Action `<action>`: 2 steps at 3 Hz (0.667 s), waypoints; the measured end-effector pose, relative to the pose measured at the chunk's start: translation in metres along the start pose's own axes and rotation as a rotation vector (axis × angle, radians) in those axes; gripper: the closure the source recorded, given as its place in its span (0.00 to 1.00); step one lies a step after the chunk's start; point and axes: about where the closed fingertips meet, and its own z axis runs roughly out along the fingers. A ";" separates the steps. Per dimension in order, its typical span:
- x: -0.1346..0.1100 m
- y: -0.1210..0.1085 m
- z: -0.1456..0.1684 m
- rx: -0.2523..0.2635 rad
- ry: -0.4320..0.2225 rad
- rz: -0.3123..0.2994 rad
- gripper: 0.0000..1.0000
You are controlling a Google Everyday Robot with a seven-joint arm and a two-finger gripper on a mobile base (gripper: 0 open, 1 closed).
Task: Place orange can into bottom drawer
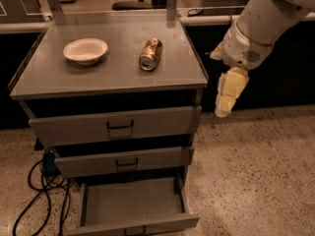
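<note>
The orange can (150,53) lies on its side on the grey cabinet top (113,75), right of centre, its silver end facing the front. The bottom drawer (130,205) is pulled out wide and its tray holds nothing. My gripper (224,104) hangs pointing down beside the cabinet's right edge, to the right of the can and a little lower, apart from it. It holds nothing that I can see. The white arm (266,18) reaches in from the upper right.
A white bowl (85,50) sits on the cabinet top left of the can. The two upper drawers (115,127) are slightly out. Black cables (39,195) and a blue plug lie on the floor at the left. Speckled floor (256,181) lies to the right.
</note>
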 end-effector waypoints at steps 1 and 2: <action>-0.048 -0.047 0.042 -0.013 -0.031 -0.068 0.00; -0.112 -0.097 0.060 0.016 -0.112 -0.126 0.00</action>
